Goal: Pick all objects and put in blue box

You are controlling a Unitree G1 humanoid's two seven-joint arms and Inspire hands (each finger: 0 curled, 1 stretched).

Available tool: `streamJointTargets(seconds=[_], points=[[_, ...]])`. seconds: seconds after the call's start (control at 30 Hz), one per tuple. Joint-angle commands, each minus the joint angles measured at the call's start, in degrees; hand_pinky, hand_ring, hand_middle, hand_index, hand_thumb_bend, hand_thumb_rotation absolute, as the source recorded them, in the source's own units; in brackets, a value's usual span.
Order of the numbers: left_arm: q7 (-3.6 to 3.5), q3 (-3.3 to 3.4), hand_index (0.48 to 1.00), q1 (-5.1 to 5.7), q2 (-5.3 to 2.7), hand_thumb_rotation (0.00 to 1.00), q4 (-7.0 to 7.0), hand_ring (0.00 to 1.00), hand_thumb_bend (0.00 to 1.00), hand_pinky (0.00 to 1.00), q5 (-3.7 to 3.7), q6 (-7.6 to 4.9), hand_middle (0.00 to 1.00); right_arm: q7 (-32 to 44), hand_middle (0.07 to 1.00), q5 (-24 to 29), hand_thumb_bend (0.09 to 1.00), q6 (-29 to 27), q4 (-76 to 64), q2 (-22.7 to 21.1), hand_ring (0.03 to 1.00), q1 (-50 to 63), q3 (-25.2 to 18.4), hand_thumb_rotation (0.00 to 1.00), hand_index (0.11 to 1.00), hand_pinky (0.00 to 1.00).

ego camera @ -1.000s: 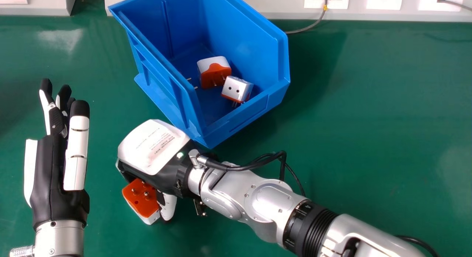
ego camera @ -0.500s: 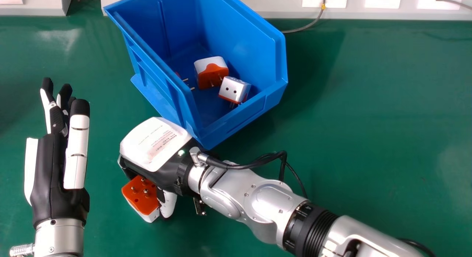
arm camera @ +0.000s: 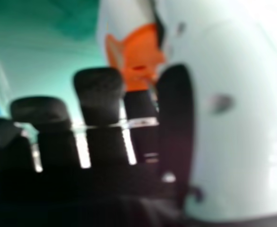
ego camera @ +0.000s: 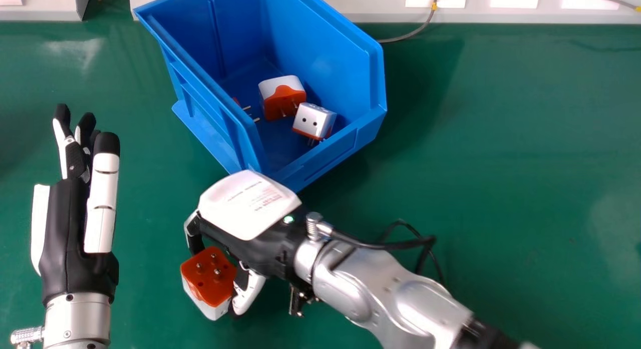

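Your right hand [ego camera: 253, 211] has its fingers and thumb pinching an orange-and-white plug adapter [ego camera: 210, 279].
You have that adapter outside the blue box [ego camera: 325, 48], on the near side, over the table [ego camera: 501, 189], prongs facing up; inside the box lie a white-and-orange adapter [ego camera: 283, 98] and a silver one [ego camera: 314, 119], while your left hand [ego camera: 67, 229] is at the left, fingers straight.
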Motion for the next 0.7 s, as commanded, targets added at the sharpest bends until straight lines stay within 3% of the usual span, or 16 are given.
streamJointTargets(seconds=[0.0,0.27,0.5,0.67], points=[[-0.20,0.41,1.000,-0.68,0.88,0.91,-0.30,1.00,0.58,1.00,-0.24,-0.68,1.00,-0.4,0.160,0.7,0.504,-1.8,-6.2,-1.8,0.074,2.3,-1.6,0.12,0.488,0.01],[-0.51,0.76,1.000,-1.29,1.51,0.91,0.69,1.00,0.57,1.00,-0.70,-0.48,1.00,0.3,0.165,0.8,0.501,-3.0,-19.2,-8.1,0.082,11.6,-6.2,0.14,0.480,0.02],[-1.19,1.06,1.000,-2.18,2.18,0.91,1.93,1.00,0.56,1.00,-1.62,-0.23,1.00,3.0,0.183,2.0,0.500,-2.8,-28.5,-12.7,0.093,18.4,-12.1,0.14,0.478,0.03],[-1.57,1.35,1.000,-2.74,2.44,0.91,2.48,1.00,0.55,1.00,-1.71,0.22,1.00,3.4,0.186,0.9,0.495,-1.9,-33.2,-14.8,0.091,21.0,-16.2,0.14,0.475,0.03]])
